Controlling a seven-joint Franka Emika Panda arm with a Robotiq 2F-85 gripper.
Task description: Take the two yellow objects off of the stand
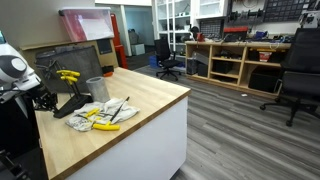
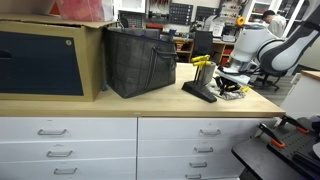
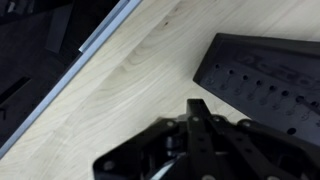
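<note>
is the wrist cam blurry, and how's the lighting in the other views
Wrist view: soft, the shut gripper a dark blur; the stand shows its holes faintly. In an exterior view, even indoor light, the yellow objects small but bright. In an exterior view, the dark bag shows little detail.

Grey cup (image 1: 96,88) beside white cloth (image 1: 108,109) on wooden counter (image 1: 152,98); black bag (image 2: 140,62).

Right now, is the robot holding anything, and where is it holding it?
Nothing, as far as the wrist view shows: the black fingers are shut on each other above the light wooden tabletop, beside the dark grey stand.
</note>
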